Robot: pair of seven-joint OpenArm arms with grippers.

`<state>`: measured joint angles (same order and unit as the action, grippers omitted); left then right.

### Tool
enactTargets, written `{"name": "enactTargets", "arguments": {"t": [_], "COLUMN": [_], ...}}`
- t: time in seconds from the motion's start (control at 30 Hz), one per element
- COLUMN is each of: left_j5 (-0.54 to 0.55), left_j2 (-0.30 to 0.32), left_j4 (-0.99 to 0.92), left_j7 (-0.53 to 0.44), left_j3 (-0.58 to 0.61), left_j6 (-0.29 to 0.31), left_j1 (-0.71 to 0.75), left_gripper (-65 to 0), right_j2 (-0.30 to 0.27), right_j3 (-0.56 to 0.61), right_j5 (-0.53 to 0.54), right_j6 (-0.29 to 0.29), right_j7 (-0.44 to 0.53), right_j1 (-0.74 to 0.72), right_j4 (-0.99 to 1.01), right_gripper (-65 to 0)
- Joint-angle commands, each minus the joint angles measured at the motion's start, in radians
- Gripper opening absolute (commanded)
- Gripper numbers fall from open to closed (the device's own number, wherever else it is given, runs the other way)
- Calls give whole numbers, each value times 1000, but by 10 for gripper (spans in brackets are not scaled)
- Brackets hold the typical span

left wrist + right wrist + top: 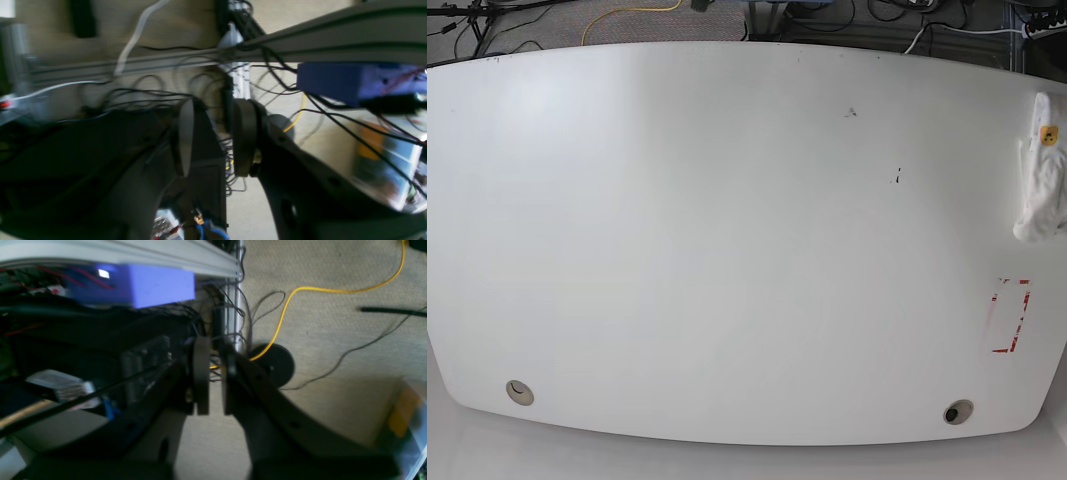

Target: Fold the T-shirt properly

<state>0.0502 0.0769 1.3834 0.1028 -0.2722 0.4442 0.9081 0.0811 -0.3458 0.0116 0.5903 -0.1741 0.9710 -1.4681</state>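
The T-shirt [1040, 190] lies bunched up in a small white heap at the far right edge of the white table [727, 250], with a small orange mark showing near its top. Neither gripper appears in the base view. In the left wrist view my left gripper [215, 140] is nearly shut, with a small gap and nothing between its fingers. It faces cables and carpet below the table frame. In the right wrist view my right gripper [215, 376] is open by only a narrow slit, also holding nothing.
A red tape outline [1010, 315] marks the table near its right front. Two round cable holes [519, 392] [958, 411] sit at the front corners. Under the table are an aluminium rail [300, 40], a blue box [150, 286], black cables and a yellow cable [333, 290].
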Motion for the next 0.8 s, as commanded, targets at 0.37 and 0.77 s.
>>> {"name": "enactTargets", "arguments": {"t": [0.37, 0.77], "left_j5": [3, -49], "left_j2": [93, 103], "left_j4": [-533, -932], "left_j7": [-18, -21], "left_j3": [58, 121], "left_j6": [-6, -25], "left_j1": [-304, -559], "left_gripper": [-478, -475], "right_j2": [-4, -5], "right_j3": [-3, 1], "right_j5": [-177, -284], "right_j6": [-39, -129], "right_j7": [23, 23], "right_j1": [-266, -441], "right_j4": [372, 582], "right_gripper": [-598, -596]}}
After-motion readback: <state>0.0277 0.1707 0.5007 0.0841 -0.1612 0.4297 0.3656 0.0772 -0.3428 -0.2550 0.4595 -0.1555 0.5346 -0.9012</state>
